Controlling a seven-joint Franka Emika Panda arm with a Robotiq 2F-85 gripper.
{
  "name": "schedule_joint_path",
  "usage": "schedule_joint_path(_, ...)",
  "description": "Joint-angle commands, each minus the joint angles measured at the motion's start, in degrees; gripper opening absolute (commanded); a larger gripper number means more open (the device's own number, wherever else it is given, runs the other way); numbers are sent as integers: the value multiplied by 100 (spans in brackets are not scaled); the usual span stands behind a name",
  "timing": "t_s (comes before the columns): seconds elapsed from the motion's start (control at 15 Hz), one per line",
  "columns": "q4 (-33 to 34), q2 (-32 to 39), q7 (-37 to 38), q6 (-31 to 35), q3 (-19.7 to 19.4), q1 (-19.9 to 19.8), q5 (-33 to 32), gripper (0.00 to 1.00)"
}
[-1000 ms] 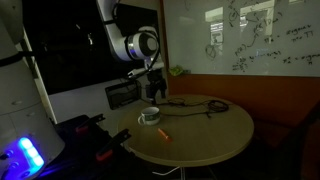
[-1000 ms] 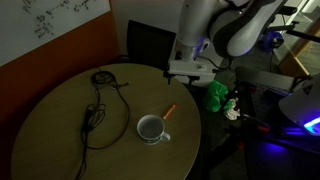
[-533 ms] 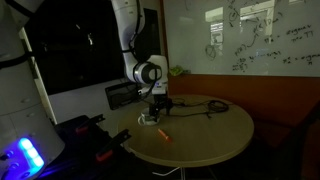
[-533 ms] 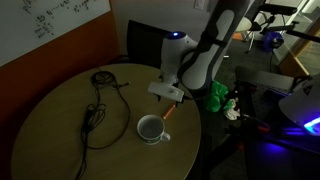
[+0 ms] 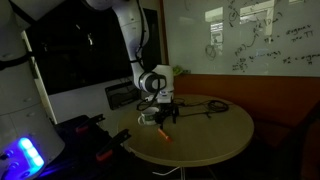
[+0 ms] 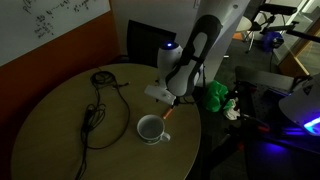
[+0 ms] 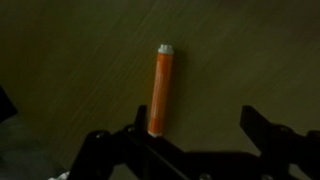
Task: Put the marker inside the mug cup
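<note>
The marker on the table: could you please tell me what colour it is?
The marker is orange with a pale end, clearest in the wrist view.

Over the last second the arm sinks and folds forward, so the claw [image 5: 162, 118], which a second ago hangs high above the desk [image 5: 215, 135], is now low over it, close above the marker [image 5: 163, 134]. In an exterior view the claw [image 6: 164, 99] comes away from the robot's side toward the marker [image 6: 168, 111], stopping just beside its far end. In an exterior view the lowered wrist now stands in front of part of the mug cup [image 5: 146, 118], which showed whole before.
</note>
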Motion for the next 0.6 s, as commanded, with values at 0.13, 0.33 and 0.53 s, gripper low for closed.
schedule_joint_path(0.13,-89,146,-168,313,-290,420,316,100)
schedule_joint_path(0.33,-207,204,-115,650,-412,699,395,100)
schedule_joint_path(0.53,-252,308,-76,831,-446,918,611,93)
